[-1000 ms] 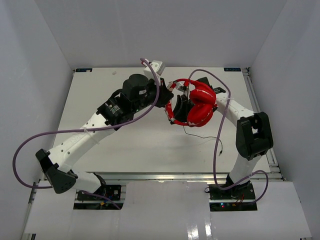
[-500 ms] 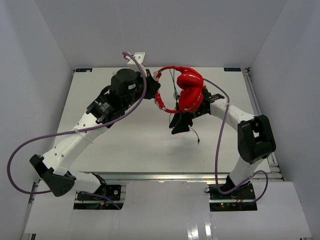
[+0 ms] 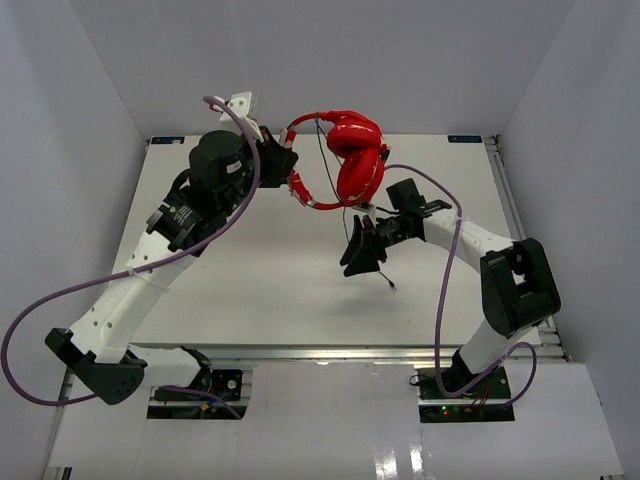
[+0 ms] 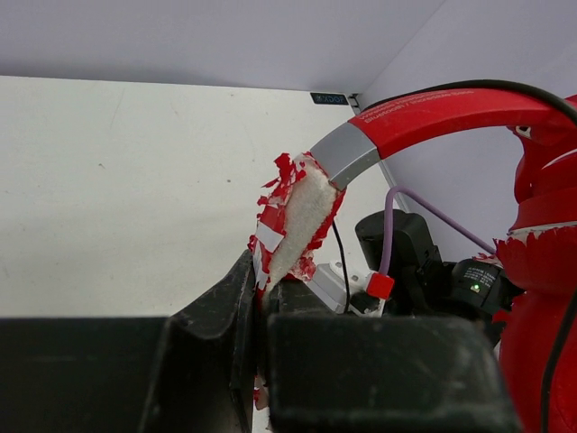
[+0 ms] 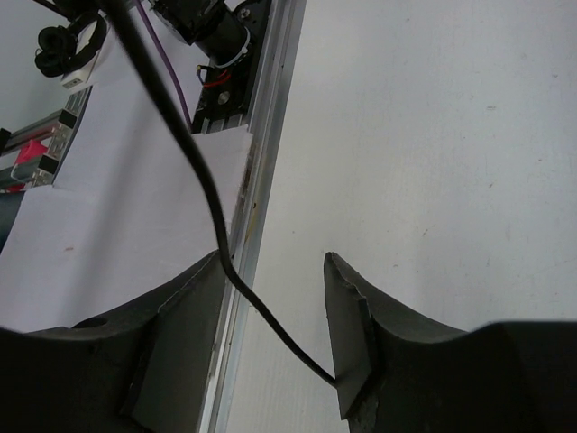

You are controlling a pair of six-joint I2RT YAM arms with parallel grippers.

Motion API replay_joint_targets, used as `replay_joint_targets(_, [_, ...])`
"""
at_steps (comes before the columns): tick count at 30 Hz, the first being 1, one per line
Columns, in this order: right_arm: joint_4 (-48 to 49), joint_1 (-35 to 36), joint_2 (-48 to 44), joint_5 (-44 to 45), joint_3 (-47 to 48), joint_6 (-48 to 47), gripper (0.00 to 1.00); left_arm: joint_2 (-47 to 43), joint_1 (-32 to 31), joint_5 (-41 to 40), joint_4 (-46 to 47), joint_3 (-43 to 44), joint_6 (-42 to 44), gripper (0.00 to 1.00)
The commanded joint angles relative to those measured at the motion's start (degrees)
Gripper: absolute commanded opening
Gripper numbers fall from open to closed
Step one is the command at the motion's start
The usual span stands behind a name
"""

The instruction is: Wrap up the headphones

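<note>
White table point(image 3: 250, 300) and pale walls point(image 3: 320, 60) make the background. Over the far part of this table I see the bright red over-ear headphones point(image 3: 348, 135) held in the air, with the two padded earcups point(image 3: 360, 178) close against each other. The left gripper point(image 3: 283, 165) is clamped on the torn, whitish end of the thin red headband point(image 4: 433, 113). The thin black cable point(image 5: 212, 207) hangs down toward the table and passes between the fingers of the right gripper point(image 3: 360, 255), whose jaws stand apart.

The white table point(image 3: 260, 290) carries small dark corner labels point(image 3: 465, 138).
</note>
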Motion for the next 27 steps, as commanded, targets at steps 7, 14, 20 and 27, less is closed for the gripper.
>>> replay_joint_targets(7, [3.55, 0.81, -4.21, 1.76, -3.38, 0.66, 0.36, -3.51, 3.19, -0.46, 3.70, 3.52, -3.98, 0.00])
replay_joint_targets(14, [3.98, 0.79, -6.92, 8.69, -5.37, 1.40, 0.12, -4.17, 6.39, -1.73, 3.95, 0.65, -5.28, 0.00])
replay_joint_targets(20, [3.22, 0.89, -12.01, 23.07, -5.84, 1.67, 0.08, -3.07, 10.77, -2.01, 5.67, -2.17, -8.64, 0.00])
replay_joint_targets(27, [0.44, 2.36, -24.52, 38.20, -6.55, -4.27, 0.08, -0.96, 16.64, -2.50, 8.40, -7.54, -10.01, 0.00])
